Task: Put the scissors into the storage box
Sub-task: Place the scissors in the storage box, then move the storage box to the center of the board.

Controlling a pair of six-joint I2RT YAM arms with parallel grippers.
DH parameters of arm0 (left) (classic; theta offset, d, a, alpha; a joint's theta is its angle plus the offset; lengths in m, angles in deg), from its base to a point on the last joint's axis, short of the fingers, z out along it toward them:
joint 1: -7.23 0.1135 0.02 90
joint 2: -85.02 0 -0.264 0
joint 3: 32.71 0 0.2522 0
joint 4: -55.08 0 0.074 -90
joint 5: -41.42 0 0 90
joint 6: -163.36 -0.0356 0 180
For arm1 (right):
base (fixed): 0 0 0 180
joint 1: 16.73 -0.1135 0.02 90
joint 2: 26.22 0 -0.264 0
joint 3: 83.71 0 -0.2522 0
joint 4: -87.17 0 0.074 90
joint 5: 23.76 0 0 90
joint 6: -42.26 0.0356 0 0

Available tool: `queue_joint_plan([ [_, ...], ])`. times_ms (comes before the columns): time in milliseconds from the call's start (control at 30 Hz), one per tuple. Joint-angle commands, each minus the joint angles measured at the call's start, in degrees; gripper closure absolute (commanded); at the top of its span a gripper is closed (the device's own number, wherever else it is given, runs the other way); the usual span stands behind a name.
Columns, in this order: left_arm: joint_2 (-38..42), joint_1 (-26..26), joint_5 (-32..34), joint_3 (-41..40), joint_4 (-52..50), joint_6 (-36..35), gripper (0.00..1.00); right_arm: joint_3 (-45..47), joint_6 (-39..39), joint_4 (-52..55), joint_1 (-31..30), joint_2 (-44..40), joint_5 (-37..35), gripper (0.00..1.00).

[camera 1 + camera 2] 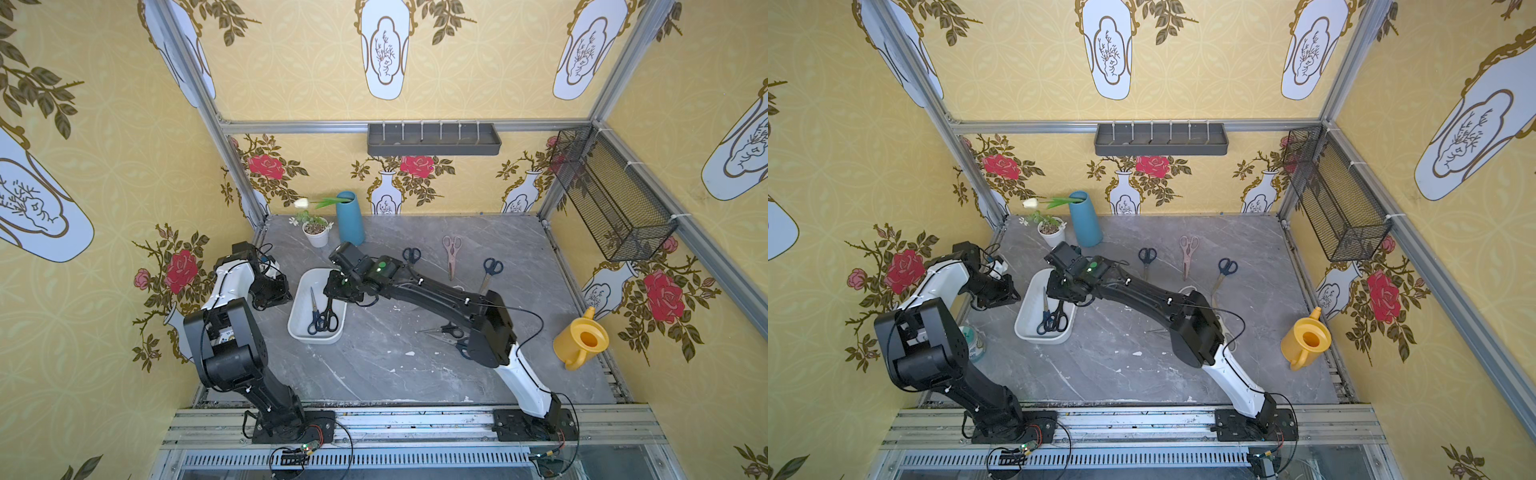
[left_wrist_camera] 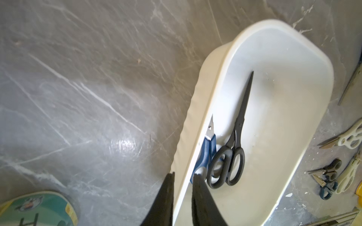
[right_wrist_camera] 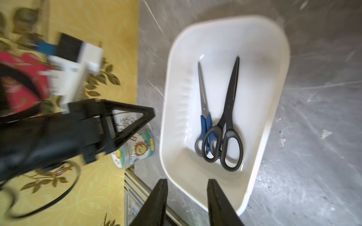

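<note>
Walls (image 1: 291, 83) around me: yellow wallpaper, white vases, red roses, on aluminium frame (image 1: 291, 126). Grey marble tabletop (image 1: 374, 365) under me, white scuffs. Dark grey tray (image 1: 432, 139) on back wall, black mesh basket (image 1: 611, 195) on right wall. Blue vase (image 1: 350, 218) and potted plant (image 1: 316, 232) back left, yellow watering can (image 1: 582, 340) at right. Even light.

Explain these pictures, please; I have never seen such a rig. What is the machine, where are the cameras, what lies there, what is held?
Two robot arms stand at the front of a grey table, each ending in a two-fingered gripper. Both top views look down from overhead; the other two come from cameras on the wrists. The white storage box holds blue-handled scissors and black scissors. More pairs lie loose, one a pink pair. A blue vase and yellow watering can stand aside. The right gripper hangs open over the box; the left gripper, slightly open beside it, also holds nothing.
</note>
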Motion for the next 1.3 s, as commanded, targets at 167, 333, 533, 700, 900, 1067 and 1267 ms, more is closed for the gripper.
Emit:
queue_joint_plan([
  [167,-5.47,-0.19,-6.23,4.55,-0.41,-0.22,0.74,44.93,12.30,-24.53,-2.29,-33.58,-21.27,0.58],
  [333,-6.72,-1.51,-5.51,3.98,0.02,-0.14,0.74,58.90,20.66,-22.43,-4.50,-45.61,-30.02,0.58],
  [533,-7.10,-3.04,-2.28,2.88,1.02,-0.90,0.75,63.62,24.17,-21.53,-5.70,-50.02,-33.29,0.57],
  [700,-7.93,-3.74,1.19,2.43,1.46,-2.18,0.79,63.19,23.78,-21.77,-5.72,-49.50,-34.08,0.57],
  [900,-6.19,-6.15,0.77,0.50,-0.39,-0.70,0.88,61.44,27.54,-13.02,-4.84,-50.02,-34.71,0.58],
  [1067,-2.97,-10.49,0.04,-2.01,-1.50,0.95,0.89,59.27,31.88,3.26,-2.24,-50.95,-30.75,0.56],
  [1267,-4.26,-15.20,-0.55,-1.22,-2.13,4.37,0.89,60.05,34.52,14.13,-0.81,-52.80,-26.55,0.55],
])
